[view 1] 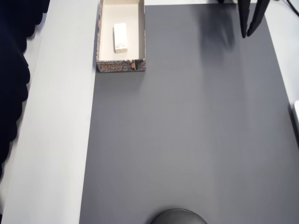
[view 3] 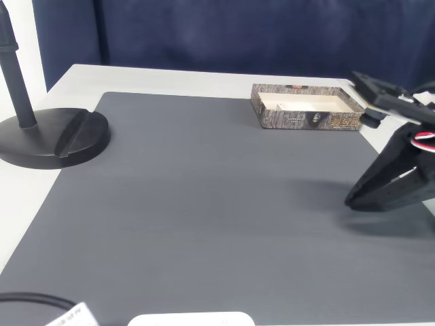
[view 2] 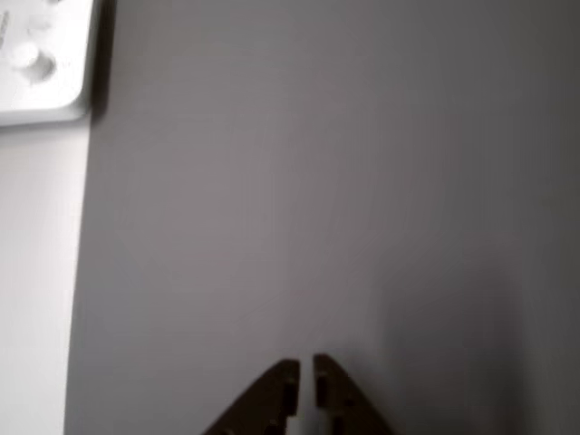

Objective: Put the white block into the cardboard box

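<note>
The white block point(view 1: 120, 37) lies flat inside the cardboard box point(view 1: 141, 32), looking light, stiff and smooth, best pinched across its narrow width, while the empty hand point(view 1: 249, 33), fingers nearly closed, hovers well away from the box.

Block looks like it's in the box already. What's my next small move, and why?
Probably just hold the gripper where it is: the white block lies flat inside the cardboard box, and the jaws are nearly closed, empty, over the grey mat, well away from the box.
</note>
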### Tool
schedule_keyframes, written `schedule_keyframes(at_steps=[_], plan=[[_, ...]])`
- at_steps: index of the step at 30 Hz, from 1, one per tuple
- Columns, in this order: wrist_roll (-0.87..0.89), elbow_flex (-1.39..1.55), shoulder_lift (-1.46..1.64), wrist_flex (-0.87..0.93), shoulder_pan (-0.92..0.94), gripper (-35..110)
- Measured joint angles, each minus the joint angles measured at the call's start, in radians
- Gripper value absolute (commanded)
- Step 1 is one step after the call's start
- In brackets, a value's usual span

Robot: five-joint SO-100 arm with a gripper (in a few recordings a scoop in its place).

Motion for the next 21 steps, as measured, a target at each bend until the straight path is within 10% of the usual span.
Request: schedule_keyframes(at_steps=[21], plan=[[0.0, 0.1, 0.0, -0.078, -0.077, -2]])
